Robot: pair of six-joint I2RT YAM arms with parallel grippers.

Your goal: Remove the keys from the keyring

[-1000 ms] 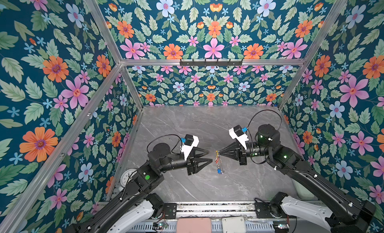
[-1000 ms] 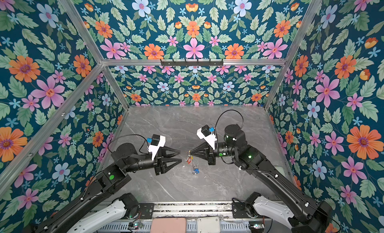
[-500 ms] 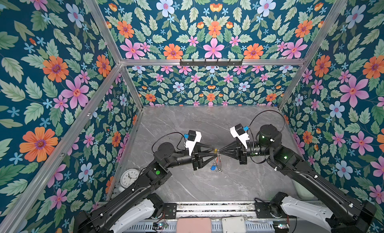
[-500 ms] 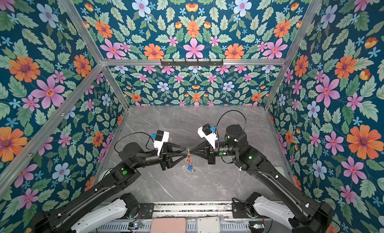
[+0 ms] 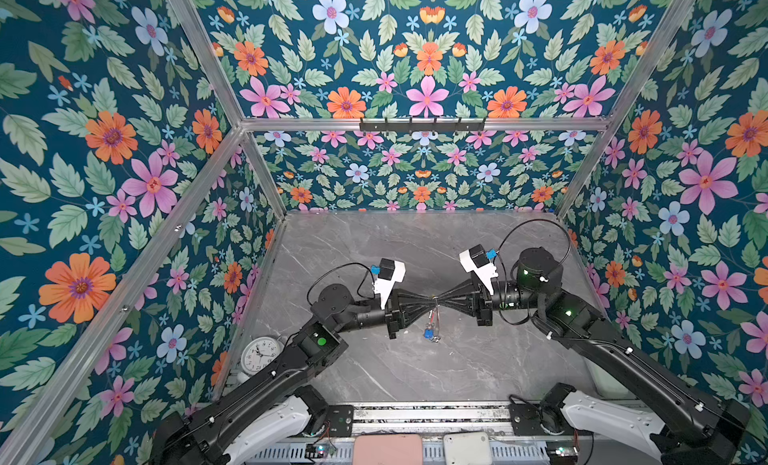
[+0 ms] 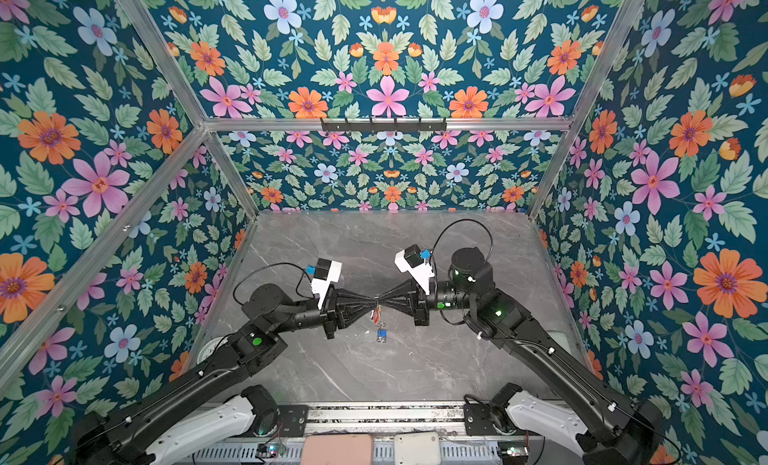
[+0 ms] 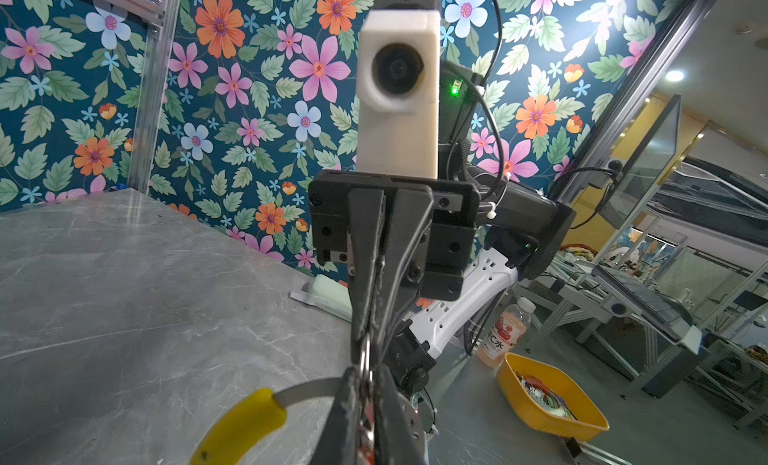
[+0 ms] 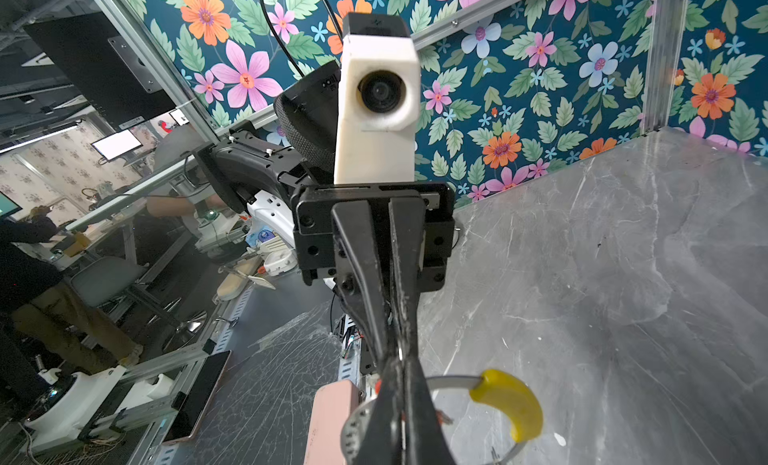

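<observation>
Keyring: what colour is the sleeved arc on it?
Yellow; the arc on the grey-silver keyring shows best in the right wrist view.

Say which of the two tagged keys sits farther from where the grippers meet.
The blue-tagged key: it dangles farthest out, whereas the red-tagged key hangs right by that spot.

Seen from my remote console: two claws, the left claw (image 5: 426,303) and the right claw (image 5: 444,296), over one desk (image 5: 415,371). One camera sits on each wrist: left camera (image 5: 390,276), right camera (image 5: 478,263). I count one keyring (image 7: 243,423), two keys, one blue-tagged key (image 5: 428,333) and one red-tagged key (image 5: 433,316), one clock (image 5: 260,354), one pink box (image 5: 387,449), one white box (image 5: 467,448), one bottle (image 7: 505,332), one yellow tray (image 7: 544,427).
</observation>
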